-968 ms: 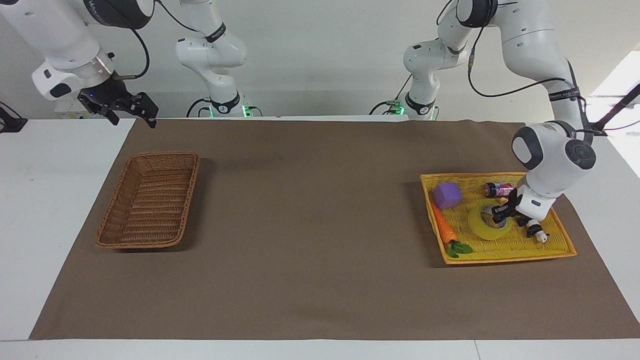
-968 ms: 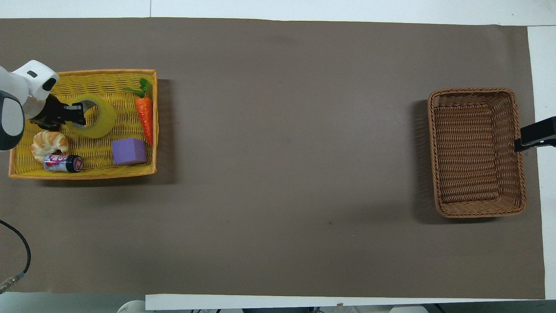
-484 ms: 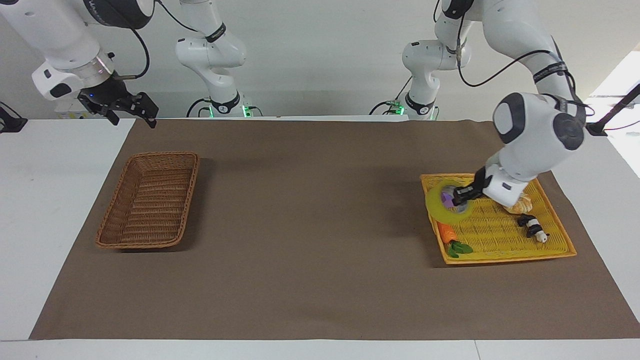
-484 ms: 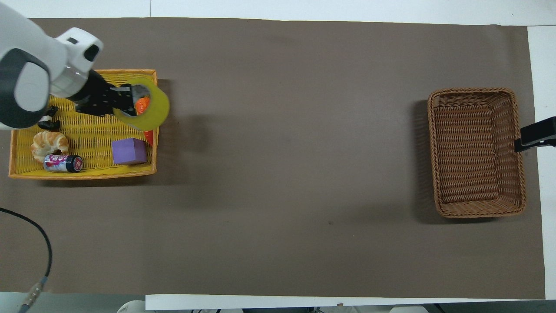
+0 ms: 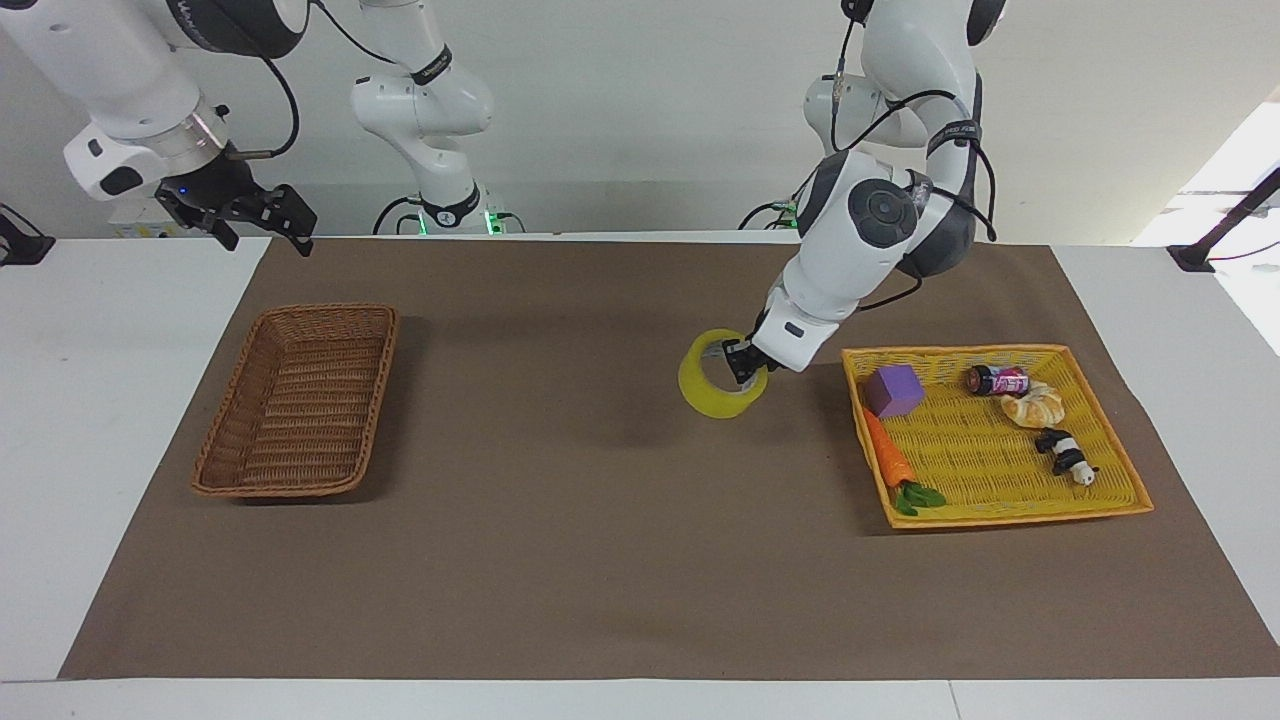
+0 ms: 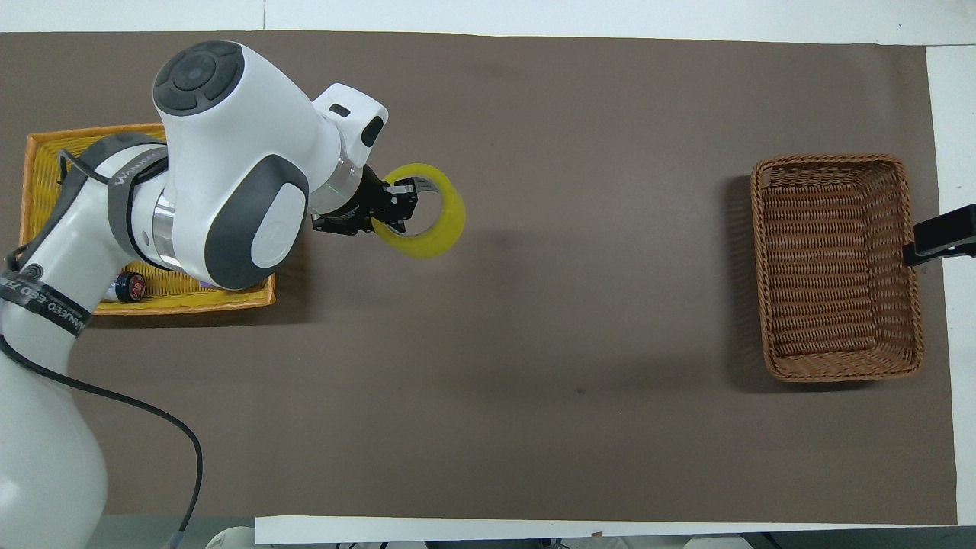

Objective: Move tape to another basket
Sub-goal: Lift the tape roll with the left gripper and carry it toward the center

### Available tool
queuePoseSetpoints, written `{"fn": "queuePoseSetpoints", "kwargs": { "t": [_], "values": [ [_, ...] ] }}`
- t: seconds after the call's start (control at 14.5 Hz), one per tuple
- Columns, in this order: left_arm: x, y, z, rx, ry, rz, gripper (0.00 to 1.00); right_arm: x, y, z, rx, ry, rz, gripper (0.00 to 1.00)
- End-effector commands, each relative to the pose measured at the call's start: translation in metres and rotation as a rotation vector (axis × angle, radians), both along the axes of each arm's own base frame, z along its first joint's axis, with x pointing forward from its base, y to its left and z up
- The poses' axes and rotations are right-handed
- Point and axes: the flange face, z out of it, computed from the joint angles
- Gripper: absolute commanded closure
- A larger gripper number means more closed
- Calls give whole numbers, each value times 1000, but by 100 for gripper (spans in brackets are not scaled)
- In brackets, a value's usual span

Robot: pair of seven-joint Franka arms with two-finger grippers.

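Observation:
My left gripper (image 5: 743, 362) (image 6: 398, 207) is shut on the rim of the yellow tape roll (image 5: 712, 388) (image 6: 433, 226). It holds the roll in the air over the bare brown mat, just off the yellow tray (image 5: 1010, 500) (image 6: 46, 141). The dark-brown wicker basket (image 5: 300, 400) (image 6: 839, 267) stands empty at the right arm's end of the table. My right gripper (image 5: 255, 215) (image 6: 942, 236) waits in the air over the mat's edge beside that basket, its fingers spread open and empty.
The yellow tray holds a purple block (image 5: 893, 389), a carrot (image 5: 888, 455), a small can (image 5: 997, 380), a croissant (image 5: 1036, 405) and a panda figure (image 5: 1066, 455). In the overhead view the left arm covers most of the tray.
My left gripper has lifted the tape out of the yellow tray and carried it toward the middle of the table. The right arm has not moved.

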Motion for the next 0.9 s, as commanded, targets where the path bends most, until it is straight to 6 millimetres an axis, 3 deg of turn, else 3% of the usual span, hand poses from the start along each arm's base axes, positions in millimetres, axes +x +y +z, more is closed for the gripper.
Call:
{"fn": "queuePoseSetpoints", "kwargs": {
  "t": [0.0, 0.14, 0.21, 0.41, 0.55, 0.83],
  "values": [
    [-25, -30, 14, -27, 7, -7, 100, -14, 4, -2, 14, 42, 25, 1],
    [-28, -33, 14, -25, 13, -2, 100, -12, 10, -2, 40, 38, 93, 1],
    [-27, -33, 14, -26, 11, -3, 100, -8, 19, -3, 137, -4, 164, 1],
    [-25, -30, 13, -26, 11, 5, 100, 11, 49, -23, 418, -125, 143, 1],
    [-24, -29, 14, -25, 13, 7, 100, 31, 80, -54, 610, -165, 88, 1],
    [-24, -27, 14, -23, 17, 10, 100, 75, 140, -138, 959, -154, -88, 1]
  ]
}}
